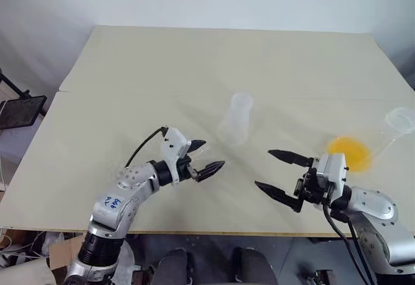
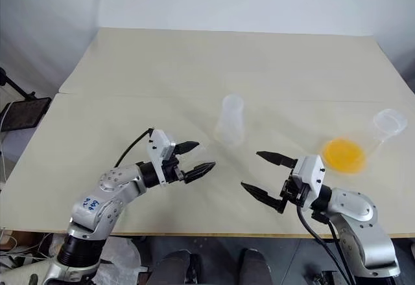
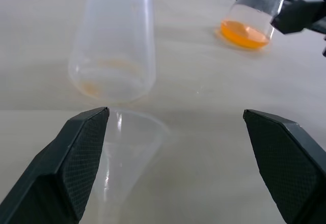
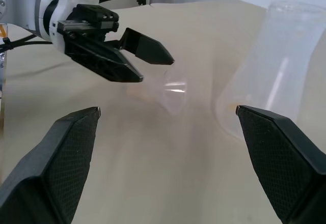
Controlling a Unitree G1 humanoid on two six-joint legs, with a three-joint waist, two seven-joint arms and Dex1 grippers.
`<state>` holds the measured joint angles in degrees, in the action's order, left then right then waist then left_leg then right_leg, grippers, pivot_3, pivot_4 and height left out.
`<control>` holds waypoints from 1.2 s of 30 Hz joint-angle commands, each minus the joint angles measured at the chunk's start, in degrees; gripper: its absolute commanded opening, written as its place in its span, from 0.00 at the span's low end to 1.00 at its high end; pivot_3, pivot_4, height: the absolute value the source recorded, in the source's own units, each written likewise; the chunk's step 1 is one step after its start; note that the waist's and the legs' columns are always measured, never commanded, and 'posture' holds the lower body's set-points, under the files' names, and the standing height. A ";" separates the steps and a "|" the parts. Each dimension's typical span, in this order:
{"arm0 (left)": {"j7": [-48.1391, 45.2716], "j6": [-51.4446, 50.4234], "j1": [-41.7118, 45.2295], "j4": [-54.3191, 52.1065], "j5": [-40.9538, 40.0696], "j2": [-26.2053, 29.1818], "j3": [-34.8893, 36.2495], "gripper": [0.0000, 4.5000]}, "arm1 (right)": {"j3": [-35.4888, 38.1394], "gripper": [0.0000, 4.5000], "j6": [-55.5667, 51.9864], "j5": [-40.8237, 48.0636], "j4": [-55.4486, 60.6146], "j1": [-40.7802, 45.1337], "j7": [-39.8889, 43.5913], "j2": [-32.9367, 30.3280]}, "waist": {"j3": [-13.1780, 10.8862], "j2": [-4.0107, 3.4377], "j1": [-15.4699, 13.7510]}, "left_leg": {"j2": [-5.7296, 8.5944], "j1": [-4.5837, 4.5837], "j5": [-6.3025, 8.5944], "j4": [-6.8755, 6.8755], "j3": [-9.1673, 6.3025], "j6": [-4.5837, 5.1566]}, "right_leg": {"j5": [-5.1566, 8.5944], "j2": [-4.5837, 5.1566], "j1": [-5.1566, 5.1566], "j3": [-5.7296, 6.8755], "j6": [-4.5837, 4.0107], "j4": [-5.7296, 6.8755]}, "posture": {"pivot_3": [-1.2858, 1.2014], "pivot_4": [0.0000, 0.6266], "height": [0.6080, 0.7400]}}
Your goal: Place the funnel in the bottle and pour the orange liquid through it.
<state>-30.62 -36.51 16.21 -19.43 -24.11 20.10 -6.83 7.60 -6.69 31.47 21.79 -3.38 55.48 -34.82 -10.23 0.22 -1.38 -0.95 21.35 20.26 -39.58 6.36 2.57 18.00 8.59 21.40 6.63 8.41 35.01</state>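
The clear funnel [image 3: 130,142] lies on the table between the open fingers of my left gripper [image 1: 209,157], close to one finger; nothing grips it. Just beyond it stands the clear conical bottle [image 1: 235,120], upright near the table's middle, with a faint orange trace at its base. The orange liquid [image 1: 350,153] sits in a clear conical flask [image 1: 389,129] at the right. My right gripper [image 1: 264,168] hovers open and holding nothing, left of that flask, pointing toward the left gripper.
The pale table [image 1: 130,91] stretches wide behind and to the left of the bottle. Its front edge runs just below both arms. A dark stand [image 1: 19,107] sits off the table's left side.
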 commanded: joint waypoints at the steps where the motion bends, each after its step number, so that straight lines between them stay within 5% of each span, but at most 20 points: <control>1: 0.32 0.07 2.01 0.13 0.83 -0.82 -1.00 1.00 | 0.68 1.00 0.36 0.38 1.09 -0.30 -0.36 0.16 | 0.00 0.00 0.00 | 0.00 0.00 0.00 -0.01 0.00 0.00 | 0.00 0.00 0.00 0.00 0.00 0.00 | 0.52 0.24 1.00; 15: -3.40 4.70 3.40 2.49 5.42 2.05 -3.31 1.00 | 0.86 1.00 1.17 -0.01 1.07 -0.86 -1.41 0.78 | 0.00 0.00 -0.02 | 0.01 0.00 0.00 -0.02 0.00 0.00 | 0.00 0.00 -0.01 0.01 0.00 -0.01 | 0.52 0.24 1.00; 26: -9.34 9.01 -1.41 4.59 3.74 10.33 5.67 1.00 | 0.39 1.00 1.12 -0.31 2.10 -2.05 -2.59 1.80 | 0.00 -0.01 0.03 | -0.02 0.00 0.00 -0.01 0.00 0.00 | 0.00 0.00 0.00 0.00 0.00 -0.02 | 0.52 0.24 1.00; 36: -8.29 10.08 -0.70 7.60 6.36 8.22 3.40 1.00 | 0.49 1.00 0.82 -0.24 2.50 -1.52 -2.41 1.18 | 0.00 0.00 0.02 | 0.00 0.01 0.00 -0.01 0.00 0.00 | 0.00 0.01 0.01 0.00 0.00 0.00 | 0.52 0.24 1.00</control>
<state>-38.40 -27.33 15.26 -10.63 -17.80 28.02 -3.53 7.41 -6.30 30.72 22.09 -5.21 53.00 -33.18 -10.23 0.22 -1.35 -0.96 21.36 20.26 -39.59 6.36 2.57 18.00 8.60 21.42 6.63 8.41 35.02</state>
